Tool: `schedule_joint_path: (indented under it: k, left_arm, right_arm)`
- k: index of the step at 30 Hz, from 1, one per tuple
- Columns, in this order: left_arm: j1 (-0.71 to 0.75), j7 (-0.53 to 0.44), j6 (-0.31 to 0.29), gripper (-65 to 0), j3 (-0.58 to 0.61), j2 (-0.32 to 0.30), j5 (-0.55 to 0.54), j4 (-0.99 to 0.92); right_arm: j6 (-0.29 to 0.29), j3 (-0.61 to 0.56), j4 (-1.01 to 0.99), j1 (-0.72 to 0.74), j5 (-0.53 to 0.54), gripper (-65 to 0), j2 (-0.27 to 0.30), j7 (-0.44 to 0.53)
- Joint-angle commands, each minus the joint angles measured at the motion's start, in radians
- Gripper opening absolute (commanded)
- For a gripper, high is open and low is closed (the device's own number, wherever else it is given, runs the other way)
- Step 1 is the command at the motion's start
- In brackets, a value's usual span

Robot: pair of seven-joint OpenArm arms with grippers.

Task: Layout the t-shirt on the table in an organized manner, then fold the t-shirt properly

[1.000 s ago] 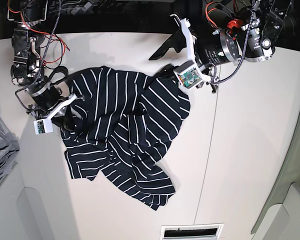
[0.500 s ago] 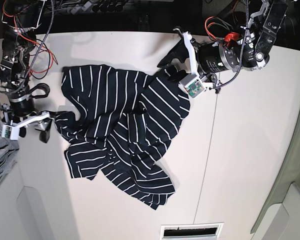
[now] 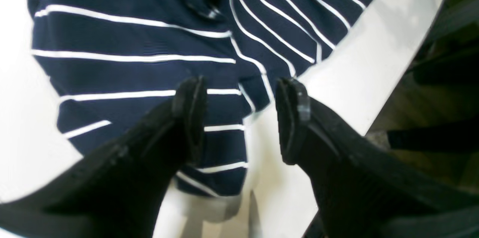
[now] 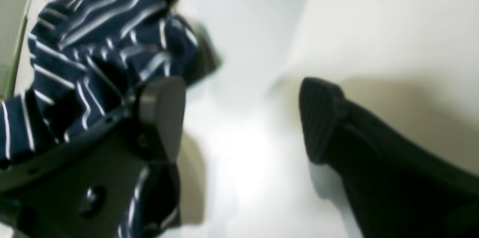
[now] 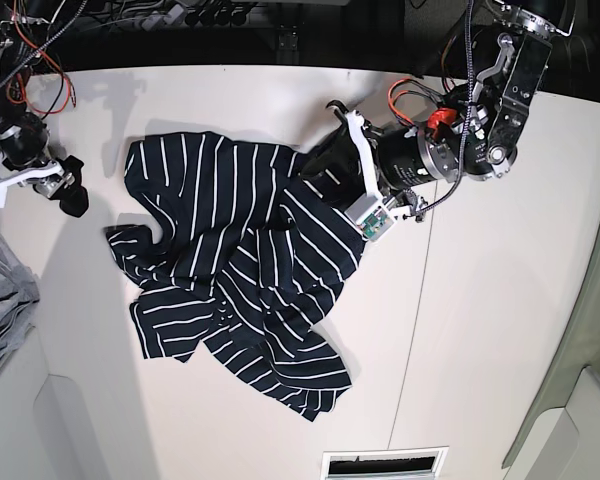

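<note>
**Striped shirt crumpled mid-table, both claws spread and empty**

The t-shirt (image 5: 242, 270) lay bunched and creased in the middle of the base frame, on the white table (image 5: 480, 330). One lobe reached toward the upper left, another trailed toward the lower centre, and folds crossed over each other in the middle.

My left claw (image 5: 325, 165) hung at the shirt's upper right edge. In the left wrist view that claw (image 3: 241, 118) was spread apart, one finger (image 3: 189, 114) over striped cloth, the other over bare table, with the shirt's edge (image 3: 224, 144) lying between them and nothing pinched.

My right claw (image 5: 65, 190) sat in the upper left of the base frame, apart from the shirt. The blurred right wrist view showed it (image 4: 239, 118) spread wide over bare table, holding nothing.

A grey cloth (image 5: 2, 300) lay at the left edge.
</note>
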Motion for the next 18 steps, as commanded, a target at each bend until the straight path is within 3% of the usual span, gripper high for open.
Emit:
schedule_joint_path:
  k: [1,10,12,14,18]
  left_arm:
    - [-0.014,-0.023,-0.002,-33.2,-0.005,0.0,-0.014,0.006]
    - [-0.058,-0.029,0.008,-33.2,-0.005,0.004,0.011,-0.035]
    - [-0.057,-0.029,0.008,-33.2,-0.005,0.003,0.035,-0.036]
    - [-0.058,-0.029,0.008,-33.2,-0.005,0.001,0.045,-0.036]
    - [-0.058,-0.029,0.008,-33.3,-0.007,0.002,0.045,-0.035]
  right_arm:
    - [0.023,-0.007,0.016,0.002,0.016,-19.7,-0.008,0.013]
    - [0.033,-0.19,0.016,-0.014,-0.047,-20.5,-0.076,0.077]
    - [0.025,-0.243,0.016,-0.014,-0.07,-24.0,-0.084,0.077]
    - [0.025,-0.287,0.016,-0.014,-0.077,-34.7,-0.093,0.076]
    - [0.025,-0.322,0.017,-0.014,-0.075,-63.4,-0.104,0.084]
